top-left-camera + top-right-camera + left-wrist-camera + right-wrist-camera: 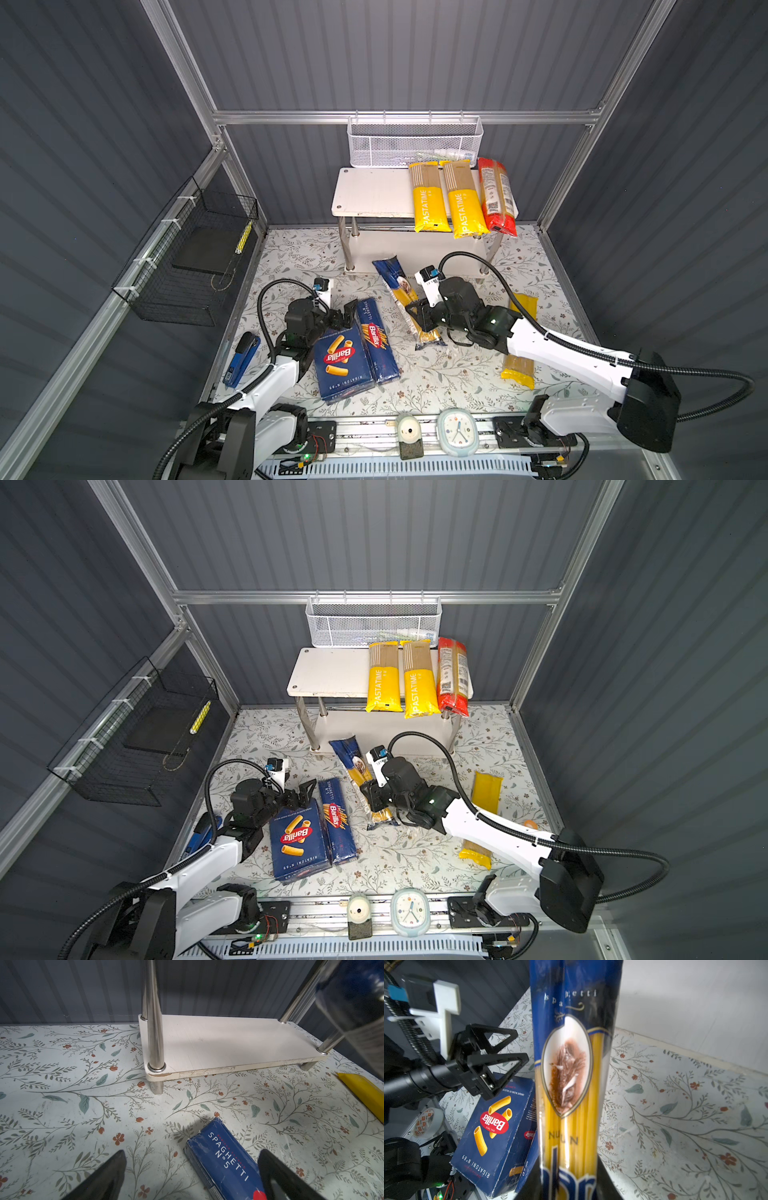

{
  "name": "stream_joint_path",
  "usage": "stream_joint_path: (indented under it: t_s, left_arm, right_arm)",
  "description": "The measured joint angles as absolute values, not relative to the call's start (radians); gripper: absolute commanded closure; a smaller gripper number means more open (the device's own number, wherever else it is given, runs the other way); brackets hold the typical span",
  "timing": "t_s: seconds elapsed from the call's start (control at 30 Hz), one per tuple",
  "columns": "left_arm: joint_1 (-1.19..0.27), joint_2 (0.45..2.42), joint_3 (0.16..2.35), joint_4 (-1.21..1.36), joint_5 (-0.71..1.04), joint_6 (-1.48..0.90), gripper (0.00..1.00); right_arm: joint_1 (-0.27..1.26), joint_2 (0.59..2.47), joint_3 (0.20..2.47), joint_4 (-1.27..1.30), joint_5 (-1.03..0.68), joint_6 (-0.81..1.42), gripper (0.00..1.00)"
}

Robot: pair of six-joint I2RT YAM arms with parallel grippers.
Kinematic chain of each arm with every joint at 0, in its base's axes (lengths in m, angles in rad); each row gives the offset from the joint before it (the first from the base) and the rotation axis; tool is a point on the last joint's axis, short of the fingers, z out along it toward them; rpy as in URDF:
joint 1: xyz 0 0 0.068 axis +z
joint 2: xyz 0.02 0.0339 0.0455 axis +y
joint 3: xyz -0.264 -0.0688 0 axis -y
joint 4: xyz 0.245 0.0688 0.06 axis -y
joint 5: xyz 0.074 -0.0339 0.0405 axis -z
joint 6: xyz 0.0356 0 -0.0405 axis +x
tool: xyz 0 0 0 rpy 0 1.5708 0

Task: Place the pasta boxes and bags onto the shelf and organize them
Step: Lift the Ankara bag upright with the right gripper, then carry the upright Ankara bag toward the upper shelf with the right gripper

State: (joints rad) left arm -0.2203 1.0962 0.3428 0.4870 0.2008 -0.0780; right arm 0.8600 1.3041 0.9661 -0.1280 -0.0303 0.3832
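Observation:
The white shelf [374,191] [328,671] stands at the back. Two yellow PASTATIME bags [430,197] [463,201] and a red-clear bag [496,195] lie on its top board at the right. My right gripper [419,318] [569,1186] is shut on the dark blue spaghetti bag [399,286] [571,1084], whose far end points at the bare lower board [228,1043]. The wide Barilla box [338,361] [492,1136] and the narrow spaghetti box [376,338] [224,1159] lie side by side on the table. My left gripper [347,313] [191,1176] hangs open over their far ends. A yellow-clear bag [524,305] lies partly under my right arm.
A white mesh basket [415,141] hangs on the back rail above the shelf. A black wire basket [187,257] hangs on the left wall. A blue stapler [241,359] lies at the table's left edge. A clock [457,432] and a small timer [409,430] sit on the front rail.

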Motion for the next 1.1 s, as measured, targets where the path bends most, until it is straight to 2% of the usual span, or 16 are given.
stream_joint_path:
  t_s: [0.43, 0.77, 1.1]
  left_arm:
    - [-0.220, 1.096, 0.343, 0.487, 0.201, -0.078, 0.00]
    - [-0.220, 1.096, 0.343, 0.487, 0.201, -0.078, 0.00]
    - [-0.220, 1.096, 0.343, 0.487, 0.201, -0.078, 0.00]
  right_arm:
    - [0.885, 1.316, 1.194, -0.212, -0.031, 0.330, 0.82]
    - [0.891, 1.430, 1.403, -0.279, -0.022, 0.308, 0.82]
    - [0.891, 1.551, 1.633, -0.359, 0.061, 0.274, 0.82]
